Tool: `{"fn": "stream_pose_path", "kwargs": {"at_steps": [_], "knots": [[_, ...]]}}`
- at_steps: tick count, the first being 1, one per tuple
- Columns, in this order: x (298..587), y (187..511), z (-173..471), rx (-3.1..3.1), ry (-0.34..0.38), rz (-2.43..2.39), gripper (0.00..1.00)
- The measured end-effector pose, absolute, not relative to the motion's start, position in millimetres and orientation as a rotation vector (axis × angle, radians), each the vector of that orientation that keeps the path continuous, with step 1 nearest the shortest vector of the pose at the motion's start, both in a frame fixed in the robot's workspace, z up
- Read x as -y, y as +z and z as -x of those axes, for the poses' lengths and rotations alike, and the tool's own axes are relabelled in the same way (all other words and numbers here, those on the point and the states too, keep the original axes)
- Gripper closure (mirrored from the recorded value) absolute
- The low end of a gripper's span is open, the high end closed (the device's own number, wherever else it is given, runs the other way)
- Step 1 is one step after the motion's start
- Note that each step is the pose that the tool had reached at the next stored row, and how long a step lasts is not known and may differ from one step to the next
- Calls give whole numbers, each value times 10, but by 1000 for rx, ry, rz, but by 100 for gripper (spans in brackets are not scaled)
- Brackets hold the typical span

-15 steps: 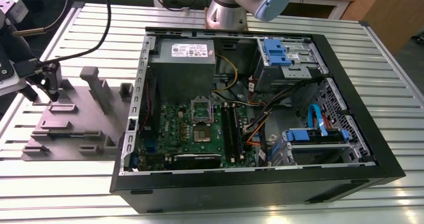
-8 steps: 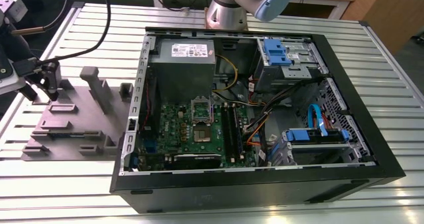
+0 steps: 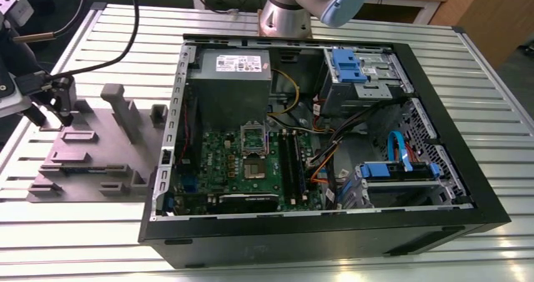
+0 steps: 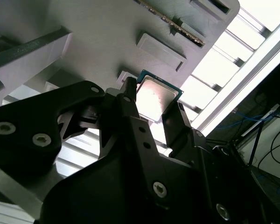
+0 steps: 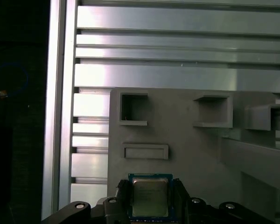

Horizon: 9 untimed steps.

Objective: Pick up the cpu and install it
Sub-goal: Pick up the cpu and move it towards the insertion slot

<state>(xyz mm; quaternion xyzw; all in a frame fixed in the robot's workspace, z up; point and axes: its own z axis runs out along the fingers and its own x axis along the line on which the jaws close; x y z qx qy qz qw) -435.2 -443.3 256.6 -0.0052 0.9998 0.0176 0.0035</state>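
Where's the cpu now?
In both wrist views the cpu sits between the fingers of the hand, over the grey tray; that tray lies on the exterior view's left, beside the computer case.

Tray (image 3: 94,152) on table (image 3: 84,232), at the exterior view's left of computer case (image 3: 317,239); cpu (image 5: 150,198) between fingers (image 5: 123,197), over tray.

No text, number or sign legible in any of the three views. White label (image 3: 237,63) on the grey power supply (image 3: 227,97), upper middle of the exterior view: rows of dark print and small marks visible, too fine to read. Green motherboard (image 3: 250,166), centre of the same view: any print on it too small to make out. Pale metal top of the cpu (image 4: 156,98) (image 5: 150,198), seen in both wrist views: washed by glare, no marking readable.
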Motion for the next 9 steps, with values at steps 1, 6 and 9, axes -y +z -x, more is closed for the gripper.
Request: {"fn": "stream_pose_path", "kwargs": {"at_steps": [1, 6, 9], "knots": [[4433, 2569, 4352, -3134, 55, 16, 53], [4433, 2580, 4352, -3134, 55, 16, 53], [4433, 2582, 4352, -3134, 55, 16, 53]]}}
